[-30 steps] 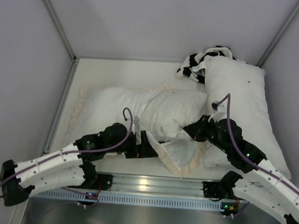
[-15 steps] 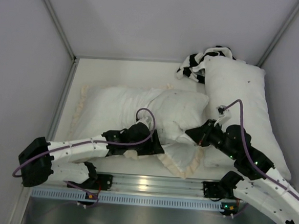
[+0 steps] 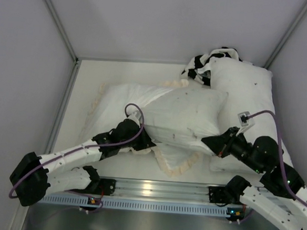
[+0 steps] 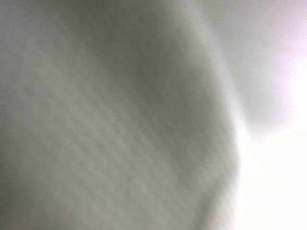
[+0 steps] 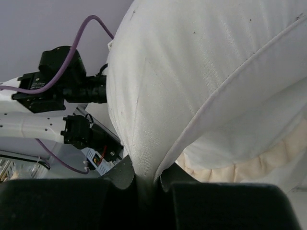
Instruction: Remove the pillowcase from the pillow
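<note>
Plainly plump, the speckled pillow (image 3: 188,113) overlaps the cream-frilled pillowcase (image 3: 114,104).

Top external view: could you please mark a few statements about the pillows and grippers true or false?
1. The right gripper pinches the plump white speckled pillow. True.
2. The black-and-white patterned cloth lies at the near edge. False: far edge, by the long plain white pillow.
3. The left gripper is open. False: it is shut.
4. The cream frilled pillowcase shows frill near the arm bases. True.
</note>
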Available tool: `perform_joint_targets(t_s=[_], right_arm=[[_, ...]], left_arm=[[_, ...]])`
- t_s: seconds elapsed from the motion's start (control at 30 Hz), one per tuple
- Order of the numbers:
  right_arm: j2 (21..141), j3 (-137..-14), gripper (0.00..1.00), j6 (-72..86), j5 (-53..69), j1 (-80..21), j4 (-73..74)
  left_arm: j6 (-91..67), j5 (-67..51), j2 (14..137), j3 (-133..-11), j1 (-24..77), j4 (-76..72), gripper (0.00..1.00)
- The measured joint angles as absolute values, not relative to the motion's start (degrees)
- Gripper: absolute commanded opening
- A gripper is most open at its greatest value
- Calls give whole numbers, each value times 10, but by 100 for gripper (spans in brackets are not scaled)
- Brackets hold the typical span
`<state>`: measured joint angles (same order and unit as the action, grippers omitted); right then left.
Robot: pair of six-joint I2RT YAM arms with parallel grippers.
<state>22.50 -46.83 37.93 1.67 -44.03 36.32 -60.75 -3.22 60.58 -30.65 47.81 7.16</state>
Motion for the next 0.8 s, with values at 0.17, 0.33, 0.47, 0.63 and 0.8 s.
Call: perform_joint_targets(t_s=[0.17,0.33,0.47,0.63,0.8], right_arm=[[186,-531,0,338,9,-440,400],[166,-566,0,315,-4,-440,436],[166,-566,0,310,-15,-440,453],[170,-566,0,310,-19,-440,454],[180,-527,0,318,-29,-440,429]], left_arm=[[-566,-83,598,-307,393,72,0],[-529,-149,620,-312,329,73,0],[-500,-190,656,-342,299,87,0],[-464,-236,703,-387,264,106,0],[-425,-253,730,-427,231,150,66]])
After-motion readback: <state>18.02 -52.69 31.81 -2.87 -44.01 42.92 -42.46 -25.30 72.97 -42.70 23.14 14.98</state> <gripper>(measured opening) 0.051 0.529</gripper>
